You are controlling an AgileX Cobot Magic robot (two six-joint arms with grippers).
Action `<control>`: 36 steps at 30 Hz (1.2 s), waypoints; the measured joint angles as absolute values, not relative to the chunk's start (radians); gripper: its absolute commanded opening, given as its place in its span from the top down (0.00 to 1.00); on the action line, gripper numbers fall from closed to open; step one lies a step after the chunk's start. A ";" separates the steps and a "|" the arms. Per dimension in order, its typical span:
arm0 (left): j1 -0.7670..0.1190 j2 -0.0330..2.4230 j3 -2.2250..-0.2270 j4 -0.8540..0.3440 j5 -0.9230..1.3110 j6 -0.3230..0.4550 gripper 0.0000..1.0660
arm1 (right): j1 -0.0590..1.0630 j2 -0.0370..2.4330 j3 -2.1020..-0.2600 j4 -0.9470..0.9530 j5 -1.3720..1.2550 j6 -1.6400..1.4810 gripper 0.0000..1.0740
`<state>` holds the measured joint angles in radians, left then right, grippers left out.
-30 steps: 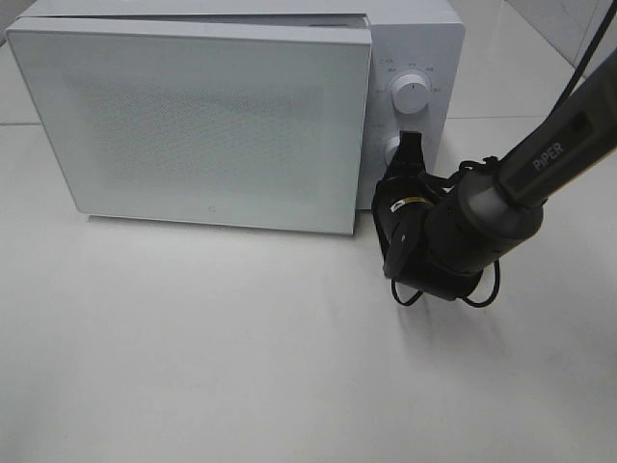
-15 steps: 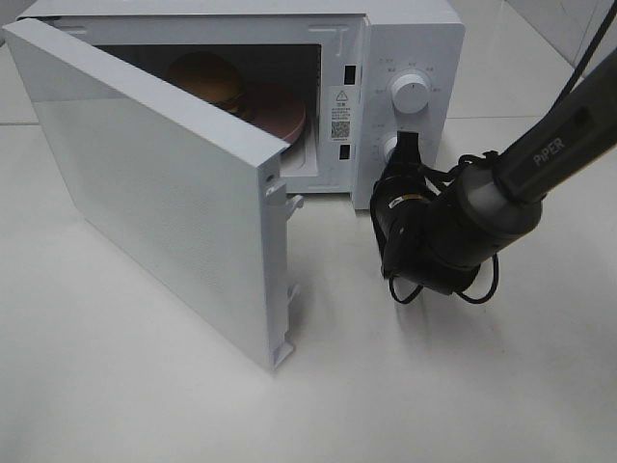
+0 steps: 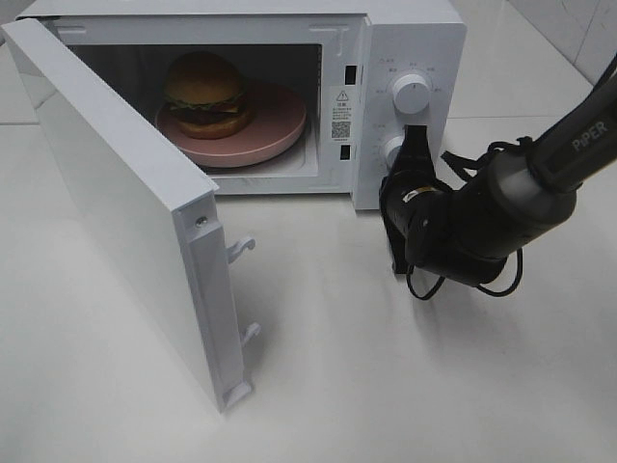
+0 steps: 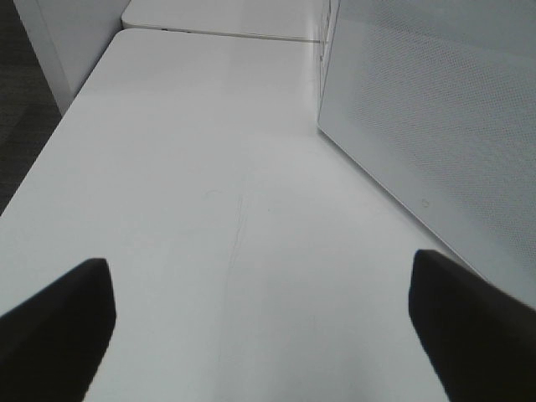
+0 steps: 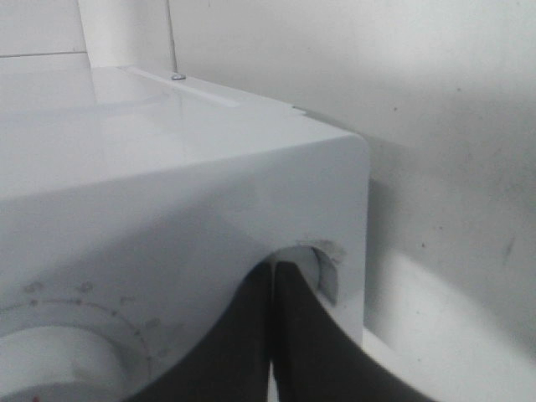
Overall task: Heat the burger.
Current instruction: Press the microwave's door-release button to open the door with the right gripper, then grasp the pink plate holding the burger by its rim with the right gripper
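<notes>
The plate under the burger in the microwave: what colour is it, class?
The plate is pink; the exterior high view shows it best.

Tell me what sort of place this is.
Probably a robot test bench staged as a kitchen: a white microwave with its door open, a burger on a pink plate inside, and a robot arm over a plain white table.

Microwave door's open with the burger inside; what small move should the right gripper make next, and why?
Probably draw the right gripper back from the lower knob: it is shut at the panel, the door stands wide open, and the burger on the pink plate is exposed.
</notes>
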<state>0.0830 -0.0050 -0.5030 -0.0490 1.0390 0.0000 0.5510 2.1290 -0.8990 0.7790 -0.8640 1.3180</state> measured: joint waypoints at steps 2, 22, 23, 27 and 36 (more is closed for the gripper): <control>0.083 -0.005 -0.503 -0.049 1.039 0.000 0.18 | 0.549 2.123 -0.896 0.774 -0.852 1.318 1.00; 0.083 -0.005 -0.503 -0.049 1.039 0.000 0.18 | 0.546 1.947 -0.780 0.737 -0.626 1.124 1.00; 0.083 -0.005 -0.503 -0.049 1.039 0.000 0.18 | 0.546 1.947 -0.780 0.737 -0.626 1.124 1.00; 0.083 -0.005 -0.503 -0.049 1.039 0.000 0.18 | 0.546 1.878 -0.742 0.725 -0.535 0.997 1.00; 0.083 -0.005 -0.503 -0.049 1.039 0.000 0.18 | 0.544 1.765 -0.737 0.713 -0.290 0.562 1.00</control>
<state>0.0830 -0.0050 -0.5030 -0.0490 1.0390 0.0000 0.5440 1.7650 -0.7370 0.7130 -0.2900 0.5620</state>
